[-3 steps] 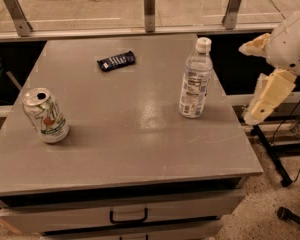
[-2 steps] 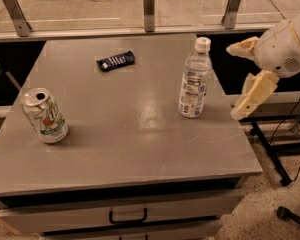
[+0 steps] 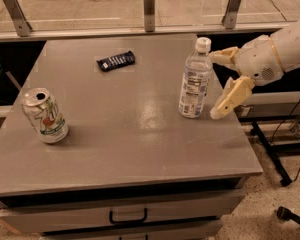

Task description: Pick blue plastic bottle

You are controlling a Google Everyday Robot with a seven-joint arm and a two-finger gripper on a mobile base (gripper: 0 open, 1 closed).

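Observation:
The blue plastic bottle (image 3: 195, 79) stands upright on the right part of the grey table (image 3: 125, 129); it is clear with a white cap and a white-and-blue label. My gripper (image 3: 216, 84) comes in from the right and is open. One finger (image 3: 221, 57) reaches toward the bottle's neck from behind it. The other finger (image 3: 229, 100) points down beside the bottle's lower right. Neither finger clearly touches the bottle.
A white-green soda can (image 3: 45, 115) stands near the table's left edge. A dark snack bar wrapper (image 3: 116, 60) lies at the back middle. A railing with glass runs behind the table. A drawer handle (image 3: 127, 217) shows below the front edge.
My gripper has moved left, from off the table's right side to right beside the bottle. The bottle, can and wrapper have not moved.

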